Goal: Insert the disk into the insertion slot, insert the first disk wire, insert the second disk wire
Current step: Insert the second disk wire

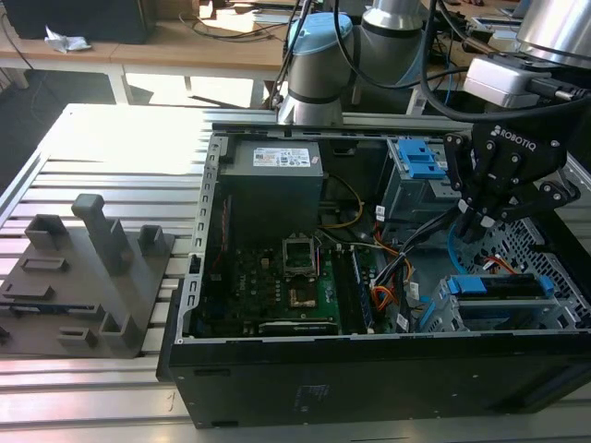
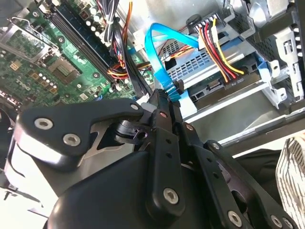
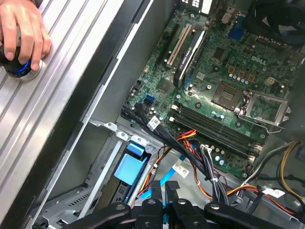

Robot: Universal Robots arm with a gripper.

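Second disk wire [image 2: 157, 59] is clamped in the gripper [image 2: 169, 94], seen plainly in the second wrist view.

Inside the open case [image 1: 369, 378], room is tightest at 3 o'clock in the exterior view. There the tool [image 1: 476, 224] hangs pinched on the second disk wire [image 2: 159, 57], with the taller cage [image 1: 420, 166] at its 11 o'clock and the insertion slot [image 1: 443, 309] at its 6 o'clock. The first disk wire [image 2: 217, 52] and a black cable bundle [image 3: 164, 133] cross the gap beside the disk [image 1: 499, 286]. Over the motherboard [image 1: 277, 277] the way lies open. A person's hand [image 3: 24, 28] rests on the table [image 3: 52, 95].
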